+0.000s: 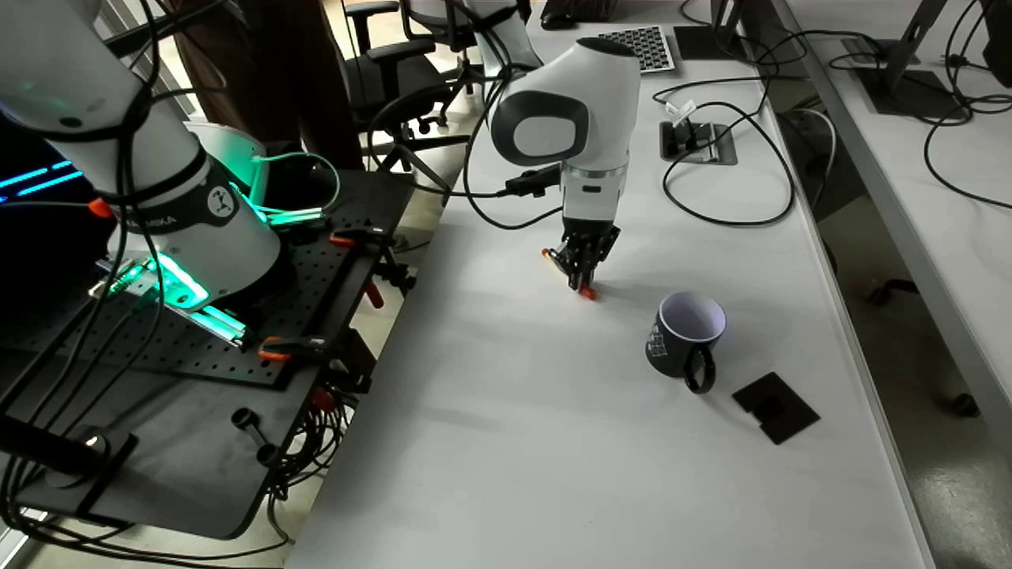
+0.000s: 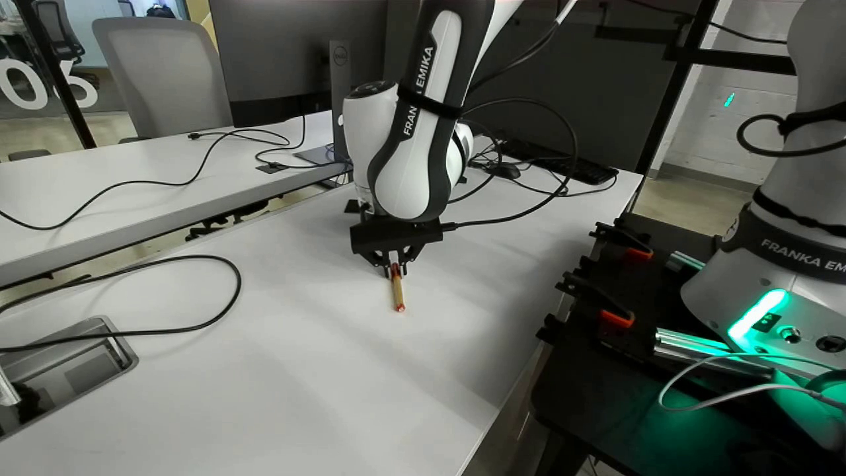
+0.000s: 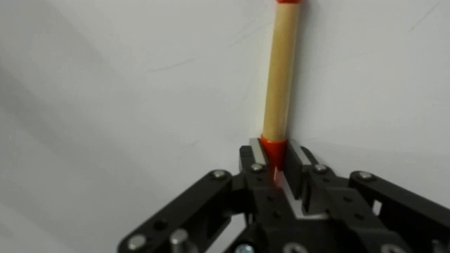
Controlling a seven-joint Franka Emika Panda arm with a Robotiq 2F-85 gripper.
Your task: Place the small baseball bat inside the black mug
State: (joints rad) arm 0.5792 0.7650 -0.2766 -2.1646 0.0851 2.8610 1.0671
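The small baseball bat (image 1: 587, 292) is a thin stick with red-orange ends and a pale yellowish wooden stretch. It lies nearly flat at the table surface in both exterior views (image 2: 398, 292). My gripper (image 1: 581, 278) points down at the table with its fingers closed around the red part of the bat. In the wrist view, the fingers (image 3: 273, 151) press on both sides of that red part, and the wooden stretch (image 3: 279, 77) extends away from them. The black mug (image 1: 672, 348) stands upright, with a lilac inside and its handle toward the camera. The arm seems to hide it in an exterior view.
A flat black square pad (image 1: 776, 407) lies beside the mug on the white table (image 1: 506, 474). A cable loop (image 1: 727, 217) and a socket box (image 1: 715, 146) lie farther along the table. Clamps (image 1: 296, 348) hold the robot's dark base table at the side.
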